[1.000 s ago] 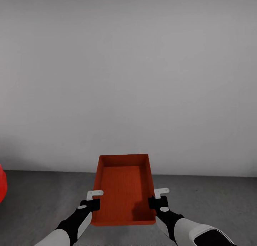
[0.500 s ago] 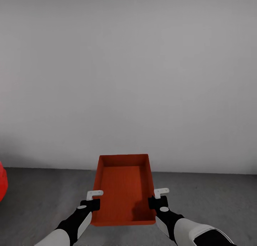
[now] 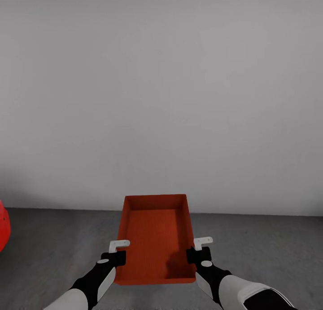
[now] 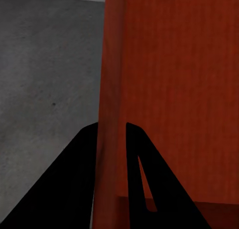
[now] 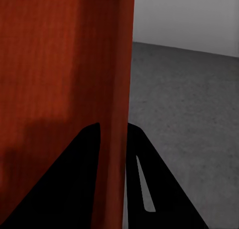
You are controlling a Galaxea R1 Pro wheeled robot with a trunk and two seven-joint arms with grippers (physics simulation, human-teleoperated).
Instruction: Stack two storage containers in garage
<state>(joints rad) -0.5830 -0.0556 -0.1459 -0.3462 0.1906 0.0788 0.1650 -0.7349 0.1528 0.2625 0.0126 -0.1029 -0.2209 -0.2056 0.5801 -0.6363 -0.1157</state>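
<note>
The orange-red storage container (image 3: 154, 238) hung above the grey concrete floor (image 3: 269, 247), carried between both arms in front of the white wall (image 3: 161, 99). The left claw (image 4: 110, 139) pinched its left wall, the right claw (image 5: 113, 139) its right wall. Open floor lay ahead and on both sides. A red shape (image 3: 3, 231) was cut off at the left edge. Compared with a second earlier, the wall's base sat higher in the head view, the grip unchanged.

The right gripper (image 5: 113, 139) has its two black fingers around the wall of the orange-red rectangular container (image 5: 55, 64). Beside it lies the mottled grey concrete floor (image 5: 184, 104).
</note>
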